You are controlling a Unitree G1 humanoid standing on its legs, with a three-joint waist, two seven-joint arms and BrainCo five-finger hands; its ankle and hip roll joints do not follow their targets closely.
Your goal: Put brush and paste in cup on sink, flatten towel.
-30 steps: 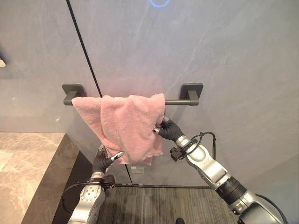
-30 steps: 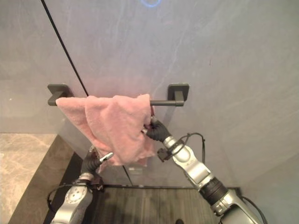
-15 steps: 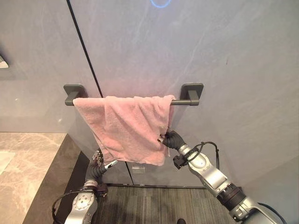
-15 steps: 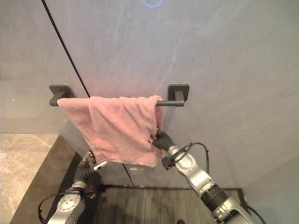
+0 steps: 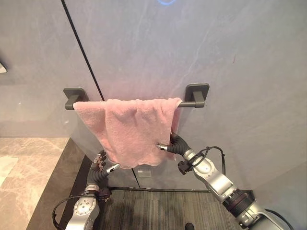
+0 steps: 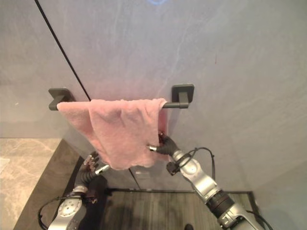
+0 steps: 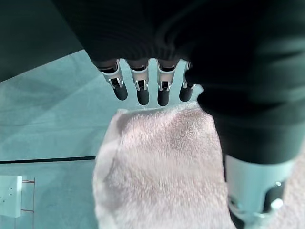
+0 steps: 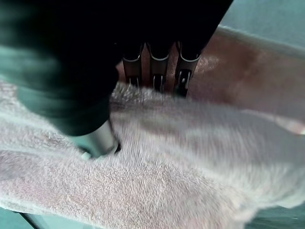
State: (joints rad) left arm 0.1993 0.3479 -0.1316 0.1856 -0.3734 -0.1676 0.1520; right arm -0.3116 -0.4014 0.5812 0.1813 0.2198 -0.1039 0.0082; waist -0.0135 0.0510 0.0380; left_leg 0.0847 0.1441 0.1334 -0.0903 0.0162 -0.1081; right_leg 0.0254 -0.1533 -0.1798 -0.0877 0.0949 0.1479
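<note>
Stone countertop (image 5: 24, 167) at far left, bare where it shows; no cup, brush or paste in frame, so no container contents to log. Dark towel bar (image 5: 192, 102) runs horizontally across the grey wall (image 5: 216, 48), one bracket at each end. Pink towel (image 5: 134, 132) hangs over the bar, long axis along it, reaching from the bar's left bracket to just short of the right one. It is not flat: the cloth is bunched, with a diagonal fold from upper left, and the bottom hem slopes, lower toward the right. Left robot hand (image 5: 101, 165) sits just below the towel's lower left corner, fingers straight and spread, pointing up toward the hem; the left wrist view shows the fingertips (image 7: 143, 93) at the cloth's edge with nothing clasped, and contact cannot be confirmed. Right robot hand (image 5: 172, 145) is at the towel's lower right edge; the right wrist view shows thumb and fingers (image 8: 155, 71) opening to let go of the cloth between them. Judgement: towel-flattening step in hand. The towel lies above and between both robot hands; the right is the one letting go of its edge.
</note>
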